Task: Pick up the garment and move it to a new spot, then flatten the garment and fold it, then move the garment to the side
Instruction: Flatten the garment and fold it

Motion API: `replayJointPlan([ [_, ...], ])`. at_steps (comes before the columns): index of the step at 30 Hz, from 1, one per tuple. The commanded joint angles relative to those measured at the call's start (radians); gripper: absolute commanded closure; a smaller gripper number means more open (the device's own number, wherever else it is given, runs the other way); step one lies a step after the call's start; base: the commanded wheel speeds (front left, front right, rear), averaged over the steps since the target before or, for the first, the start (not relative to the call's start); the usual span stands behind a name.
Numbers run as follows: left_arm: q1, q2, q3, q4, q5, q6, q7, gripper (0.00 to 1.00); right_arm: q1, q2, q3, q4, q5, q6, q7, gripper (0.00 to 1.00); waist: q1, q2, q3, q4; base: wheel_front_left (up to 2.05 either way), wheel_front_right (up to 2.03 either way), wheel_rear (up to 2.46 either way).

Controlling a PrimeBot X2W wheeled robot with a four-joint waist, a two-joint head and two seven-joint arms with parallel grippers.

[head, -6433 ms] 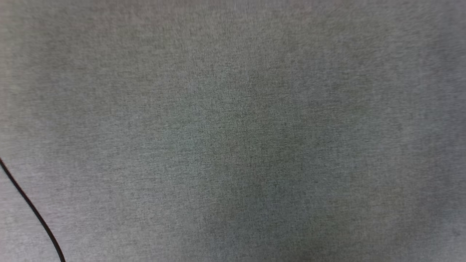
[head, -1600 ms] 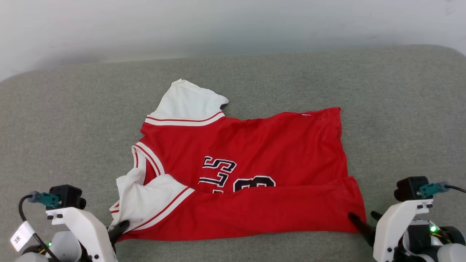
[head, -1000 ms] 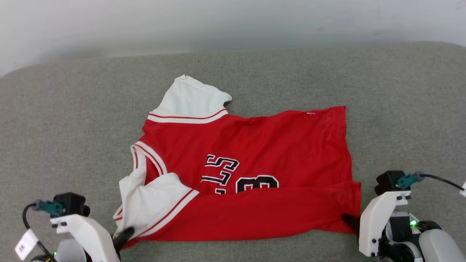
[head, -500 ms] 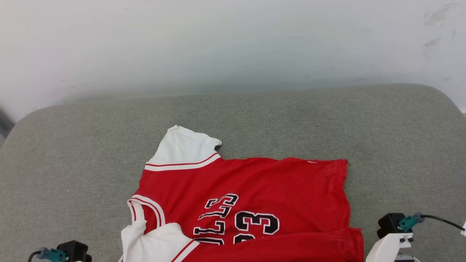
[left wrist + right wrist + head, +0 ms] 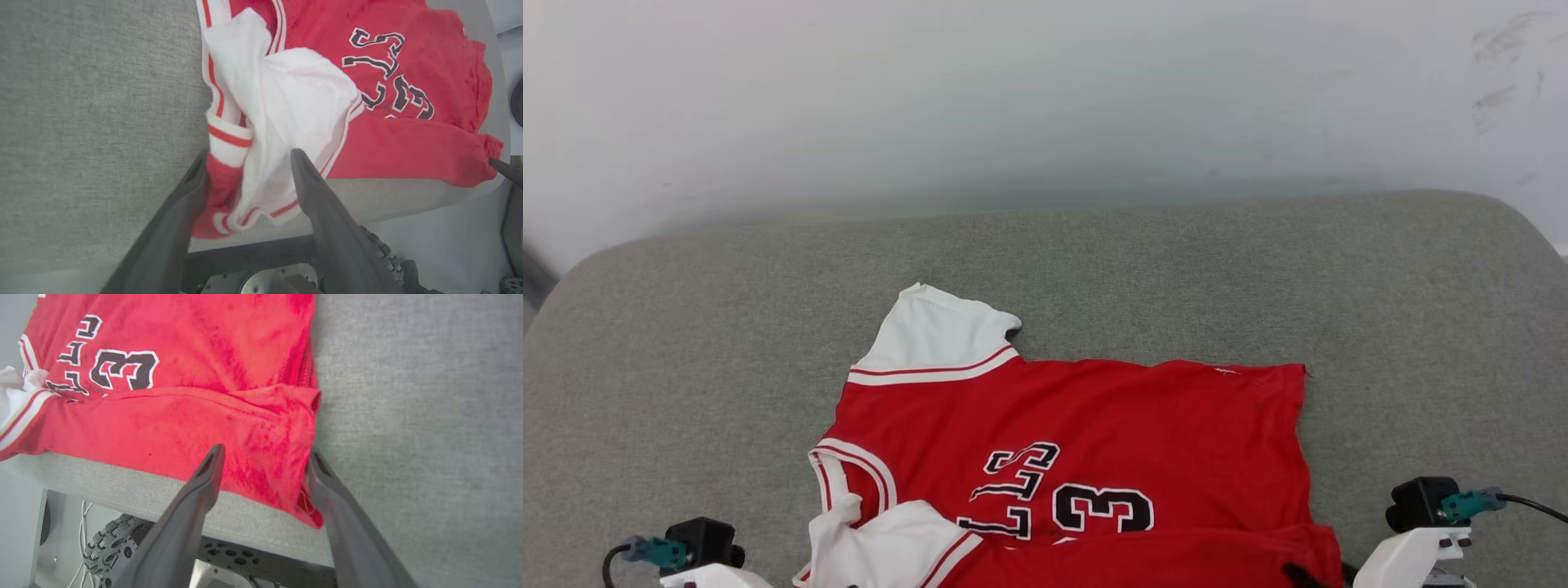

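The garment (image 5: 1094, 433) is a red jersey with black white-outlined lettering, lying on the grey padded surface (image 5: 686, 367), its near edge folded over and just short of the front rim. My left gripper (image 5: 248, 161) is open, its fingers either side of the crumpled white sleeve (image 5: 286, 102) and its red-striped cuff. My right gripper (image 5: 265, 457) is open too, straddling the red hem corner (image 5: 278, 465) that lies just short of the rim. In the head view, the wrist mounts sit at the lower left (image 5: 698, 543) and the lower right (image 5: 1421, 506).
A pale wall (image 5: 1045, 98) rises behind the padded surface. Bare grey fabric stretches left, right and behind the garment. Below the front rim, the right wrist view has a toothed wheel (image 5: 118, 539) and loose cables (image 5: 81, 522) of my base.
Both grippers have opened and let go of the garment's near corners. The head camera tilted up, so the garment sits lower in the picture.
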Motion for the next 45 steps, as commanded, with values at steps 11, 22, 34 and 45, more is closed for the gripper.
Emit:
replayJointPlan([
  [11, -0.144, -0.014, 0.027, 0.032, 0.137, -0.015, -0.168, 0.00, -0.076, -0.003, 0.028, -0.077, -0.089, 0.000, -0.397, 0.00, 0.0000, -0.0001, 0.027, -0.041, 0.00, 0.00, 0.00],
  [22, -0.419, -0.080, 0.045, 0.082, 0.306, -0.025, -0.402, 0.00, -0.206, 0.037, 0.039, -0.152, -0.182, 0.000, -0.595, 0.00, 0.0000, -0.0001, 0.197, -0.103, 0.00, 0.00, 0.00],
  [34, -0.771, -0.006, 0.031, 0.301, 0.294, -0.143, -0.244, 0.00, -0.316, 0.084, 0.036, -0.210, -0.222, 0.000, -0.637, 0.00, 0.0000, -0.0001, 0.401, -0.201, 0.00, 0.00, 0.00],
  [45, -0.969, 0.109, -0.044, 0.442, 0.225, -0.178, 0.214, 0.00, -0.319, 0.114, 0.037, -0.168, -0.208, 0.000, -0.658, 0.00, 0.0000, -0.0001, 0.468, -0.247, 0.00, 0.00, 0.00],
])
